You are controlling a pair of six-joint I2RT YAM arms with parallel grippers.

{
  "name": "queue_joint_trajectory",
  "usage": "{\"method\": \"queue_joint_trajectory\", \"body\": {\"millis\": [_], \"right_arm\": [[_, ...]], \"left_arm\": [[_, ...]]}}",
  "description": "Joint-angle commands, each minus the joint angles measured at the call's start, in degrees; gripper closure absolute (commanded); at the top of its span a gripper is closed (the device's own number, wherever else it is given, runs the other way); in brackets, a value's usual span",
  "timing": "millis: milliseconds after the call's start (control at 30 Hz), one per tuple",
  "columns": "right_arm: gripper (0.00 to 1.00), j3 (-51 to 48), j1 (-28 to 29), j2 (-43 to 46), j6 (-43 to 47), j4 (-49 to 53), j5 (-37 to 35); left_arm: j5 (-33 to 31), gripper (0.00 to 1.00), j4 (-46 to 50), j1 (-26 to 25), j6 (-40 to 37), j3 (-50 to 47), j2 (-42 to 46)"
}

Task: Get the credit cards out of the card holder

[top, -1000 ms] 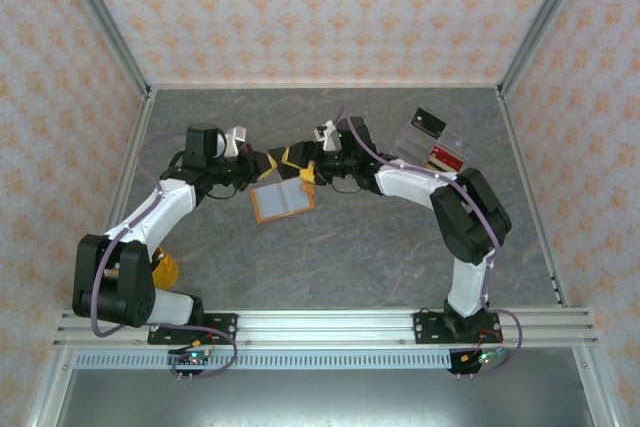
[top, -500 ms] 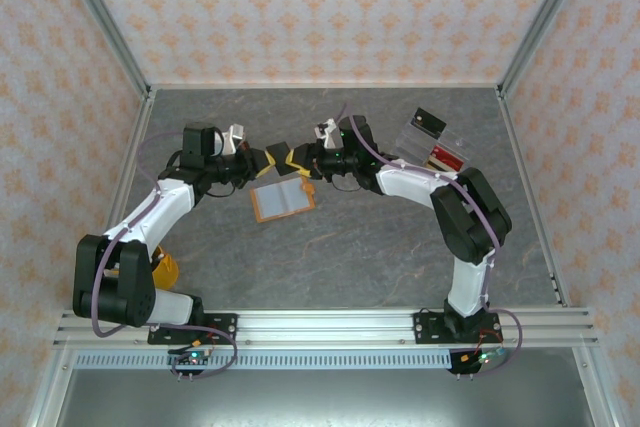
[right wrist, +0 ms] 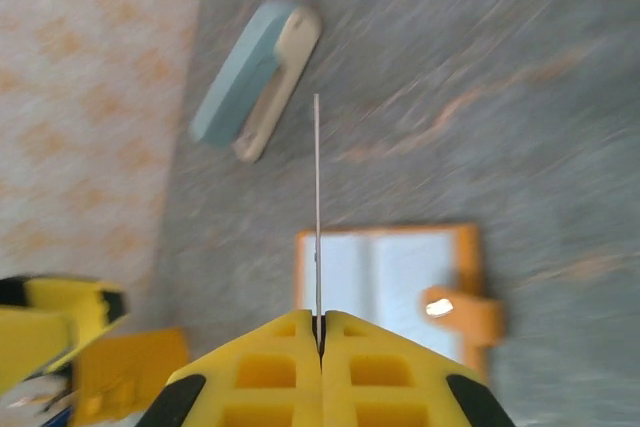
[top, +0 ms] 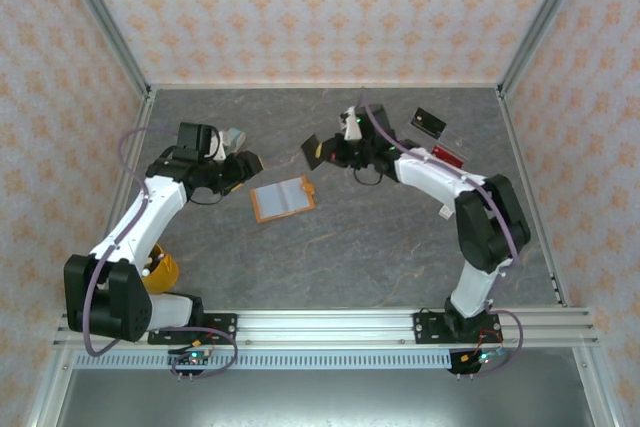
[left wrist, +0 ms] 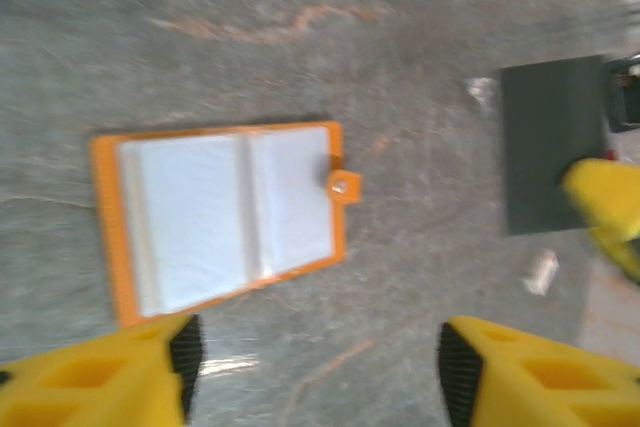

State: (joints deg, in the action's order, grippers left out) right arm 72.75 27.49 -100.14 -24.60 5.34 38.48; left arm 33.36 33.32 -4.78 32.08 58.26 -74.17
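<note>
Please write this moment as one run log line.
left gripper: open, near card holder | right gripper: shut on credit card, clear of holder | card holder: lying open on table

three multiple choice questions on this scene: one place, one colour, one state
1. The card holder lies: a) open on the table b) in a clear tray c) in the left jaws
2. Its border is: a) blue b) orange c) green
3. The right jaws are: a) wide open b) shut on a thin card c) shut on the card holder
Answers: 1a, it lies flat in the overhead view; 2b, an orange rim runs all round; 3b, the card stands edge-on between them.
</note>
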Motion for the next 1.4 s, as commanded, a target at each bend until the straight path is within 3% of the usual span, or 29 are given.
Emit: {"method": "queue_joint_trajectory", "body": {"millis": [0, 267, 333, 600, 1033, 1367], "right_arm": [[1.00, 4.7, -5.0, 4.7, 14.8, 10.3, -11.4], [1.00, 9.5, -14.9, 6.2, 37.8, 15.7, -16.5], [1.00, 11.1, -16.5, 5.3, 43.2, 17.4, -20.0], [1.00, 14.7, -23.8, 2.7, 65.8, 22.3, -18.4], [1.00, 25.0, -32.1, -6.6, 84.1, 35.2, -5.6], [1.00, 31.7, -32.7, -13.3, 88.2, 37.7, -4.7]], "left_arm": [[-11.1, 0.23, 9.0, 0.2, -4.6, 2.2, 2.2], [-16.7, 0.00, 9.8, 0.2, -6.1, 2.5, 4.0], [-16.5, 0.00, 9.8, 0.2, -6.1, 2.6, 4.3], [-16.4, 0.00, 9.5, 0.2, -6.4, 3.2, 3.8], [-15.4, 0.00, 9.0, 0.2, -6.8, 2.7, 2.9], [-13.9, 0.00, 8.5, 0.2, -5.3, 3.6, 1.5]]}}
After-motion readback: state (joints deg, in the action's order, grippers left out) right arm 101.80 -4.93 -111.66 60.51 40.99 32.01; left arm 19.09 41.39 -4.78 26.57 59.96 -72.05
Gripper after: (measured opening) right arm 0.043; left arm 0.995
